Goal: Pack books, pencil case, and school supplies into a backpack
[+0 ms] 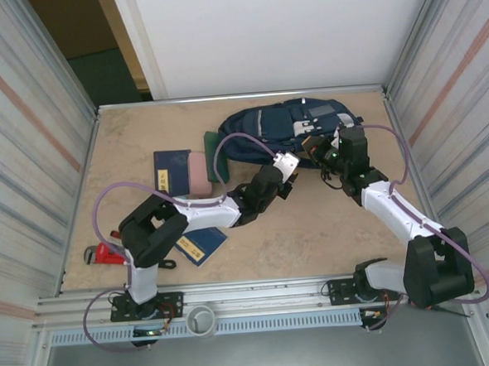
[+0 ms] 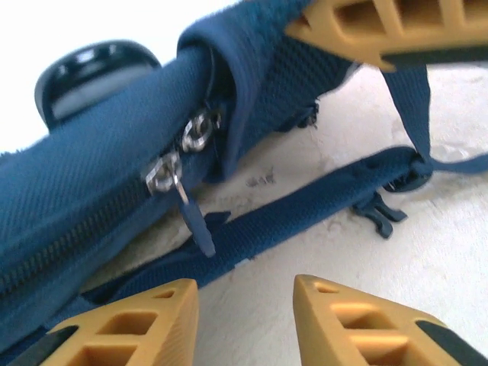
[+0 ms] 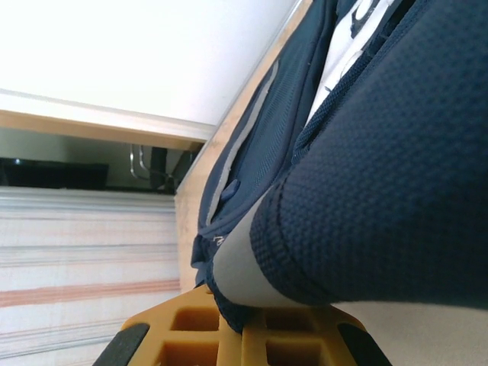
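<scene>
Top external view: you are looking down at the backpack [image 1: 282, 123], which is lying at the far side of the table [image 1: 314, 228], right of centre, with both arms reaching in to its near edge.
Left gripper: your left gripper [image 2: 242, 286] is hovering low over the table just beside the backpack's near edge. Its jaws are standing apart, with only bare table showing between them.
Zip pulls: in the left wrist view, two metal zip pulls [image 2: 175, 164] are sitting side by side on the backpack's zip. They are ahead of the left fingers [image 2: 130, 324] and not touching them.
Strap: a navy strap [image 2: 305, 210] is running across the table below the zip, and a dark buckle [image 2: 381, 215] is lying near its right end.
Right gripper: your right gripper [image 3: 240, 316] is pinching a fold of the backpack's navy fabric, its jaws pressed together on it.
Pencil case: the pencil case [image 1: 199, 173] is lying left of the backpack, overlapping the right edge of one navy booklet [image 1: 169, 167].
Green volume: the dark green volume [image 1: 212, 140] is lying just beside the backpack's left end, along the right side of the pencil case.
Second booklet: the other navy booklet [image 1: 200, 246] is lying near the table's front edge, partly under your left arm.
Pipe wrench: the red pipe wrench [image 1: 103, 254] is lying at the near left corner, beside your left arm.
</scene>
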Action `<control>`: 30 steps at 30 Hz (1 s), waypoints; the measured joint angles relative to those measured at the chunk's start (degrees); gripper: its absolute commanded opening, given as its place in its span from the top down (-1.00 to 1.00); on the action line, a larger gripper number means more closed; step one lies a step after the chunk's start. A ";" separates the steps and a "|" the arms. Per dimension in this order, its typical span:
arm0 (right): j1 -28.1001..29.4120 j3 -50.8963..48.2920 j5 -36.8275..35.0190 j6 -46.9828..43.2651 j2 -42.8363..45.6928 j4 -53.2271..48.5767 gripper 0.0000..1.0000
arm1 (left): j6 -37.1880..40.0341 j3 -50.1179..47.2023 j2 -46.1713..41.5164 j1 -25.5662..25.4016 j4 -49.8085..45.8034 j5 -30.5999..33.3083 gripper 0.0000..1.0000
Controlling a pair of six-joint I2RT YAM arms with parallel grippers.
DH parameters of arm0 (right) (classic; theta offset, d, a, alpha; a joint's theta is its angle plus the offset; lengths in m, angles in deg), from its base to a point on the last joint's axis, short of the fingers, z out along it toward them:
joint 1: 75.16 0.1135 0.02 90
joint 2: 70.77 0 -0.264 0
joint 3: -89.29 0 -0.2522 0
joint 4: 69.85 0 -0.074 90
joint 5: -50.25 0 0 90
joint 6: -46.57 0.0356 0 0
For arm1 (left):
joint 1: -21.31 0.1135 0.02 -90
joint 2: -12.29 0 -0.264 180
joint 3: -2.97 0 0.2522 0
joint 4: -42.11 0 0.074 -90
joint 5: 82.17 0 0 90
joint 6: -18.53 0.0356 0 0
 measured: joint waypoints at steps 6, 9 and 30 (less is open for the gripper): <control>0.09 0.00 0.04 0.02 -0.02 0.00 1.00 | -0.48 4.02 2.78 0.61 0.59 1.53 0.45; 0.09 0.00 0.02 0.02 -0.02 0.00 1.00 | -0.76 5.40 4.02 0.83 0.57 1.95 0.61; -4.52 -4.61 1.14 -0.70 1.55 -0.50 1.00 | -0.79 -5.49 2.60 3.82 6.16 0.92 1.00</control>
